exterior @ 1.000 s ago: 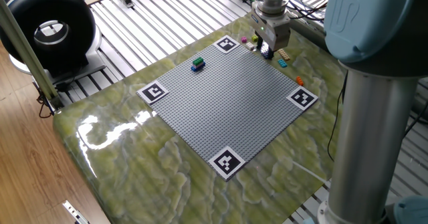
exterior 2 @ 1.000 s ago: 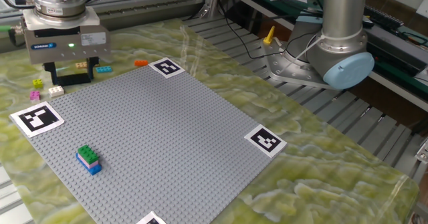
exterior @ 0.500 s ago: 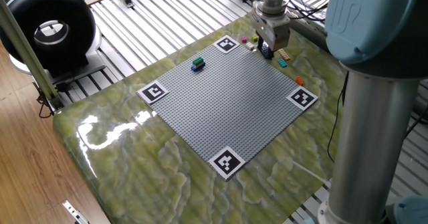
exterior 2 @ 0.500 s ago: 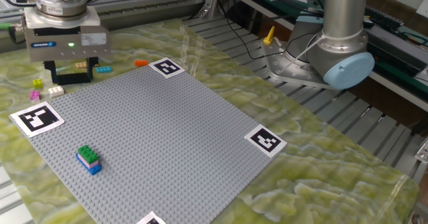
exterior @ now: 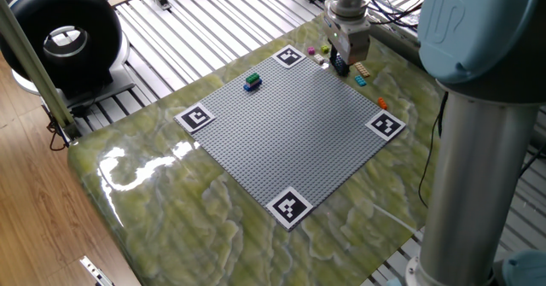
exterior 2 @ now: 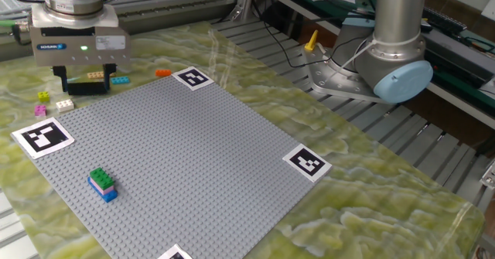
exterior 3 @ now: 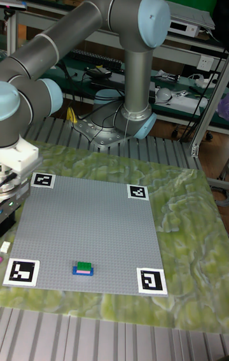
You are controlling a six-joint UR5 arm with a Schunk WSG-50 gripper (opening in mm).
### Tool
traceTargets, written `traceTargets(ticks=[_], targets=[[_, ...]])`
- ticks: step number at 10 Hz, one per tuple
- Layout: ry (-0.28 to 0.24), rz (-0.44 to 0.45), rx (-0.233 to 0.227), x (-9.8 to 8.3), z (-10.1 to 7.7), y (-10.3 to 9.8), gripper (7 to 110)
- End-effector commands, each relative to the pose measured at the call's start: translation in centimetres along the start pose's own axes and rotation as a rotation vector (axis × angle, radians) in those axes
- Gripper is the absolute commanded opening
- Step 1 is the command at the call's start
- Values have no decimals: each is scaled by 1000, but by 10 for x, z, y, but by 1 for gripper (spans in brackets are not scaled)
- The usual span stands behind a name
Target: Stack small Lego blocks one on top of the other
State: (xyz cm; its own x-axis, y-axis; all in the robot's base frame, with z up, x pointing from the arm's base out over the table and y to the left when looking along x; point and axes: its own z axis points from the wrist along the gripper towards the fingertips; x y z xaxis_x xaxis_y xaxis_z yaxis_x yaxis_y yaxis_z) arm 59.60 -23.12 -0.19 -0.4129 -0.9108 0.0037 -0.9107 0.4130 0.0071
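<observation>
A small stack of Lego blocks [exterior 2: 102, 184] stands on the grey baseplate [exterior 2: 178, 158] — a green block on top, a thin pink layer under it, a blue block at the bottom. In the tall fixed view the stack [exterior 3: 83, 267] sits toward six o'clock of the plate, between the two near marker tags.

The loose blocks lie off the plate, on the green marbled desk [exterior 2: 371, 189] around the plate's corner. Seen from the other fixed view they are at ten to eleven o'clock: a cyan block [exterior 2: 120, 80], an orange block [exterior 2: 162, 73], a tan block [exterior 2: 94, 76], a pink block [exterior 2: 40, 110], a yellow block [exterior 2: 42, 97] and a white block [exterior 2: 65, 103].

The gripper [exterior 2: 80, 82] hangs over this cluster, its dark jaws near the desk with a dark blue block between them — whether they touch it, or anything is pinched, cannot be told. A dark blue shape shows at the jaws in one fixed view. Black-and-white marker tags [exterior 2: 308, 163] sit at the plate's corners.
</observation>
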Motion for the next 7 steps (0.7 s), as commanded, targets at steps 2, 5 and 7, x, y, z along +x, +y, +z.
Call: traceTargets(ticks=[2, 5, 7], targets=[[-108, 293, 0, -26, -25, 3, 7], [-108, 567, -17, -52, -36, 16, 7], [-138, 673, -42, -74, -36, 18, 7]])
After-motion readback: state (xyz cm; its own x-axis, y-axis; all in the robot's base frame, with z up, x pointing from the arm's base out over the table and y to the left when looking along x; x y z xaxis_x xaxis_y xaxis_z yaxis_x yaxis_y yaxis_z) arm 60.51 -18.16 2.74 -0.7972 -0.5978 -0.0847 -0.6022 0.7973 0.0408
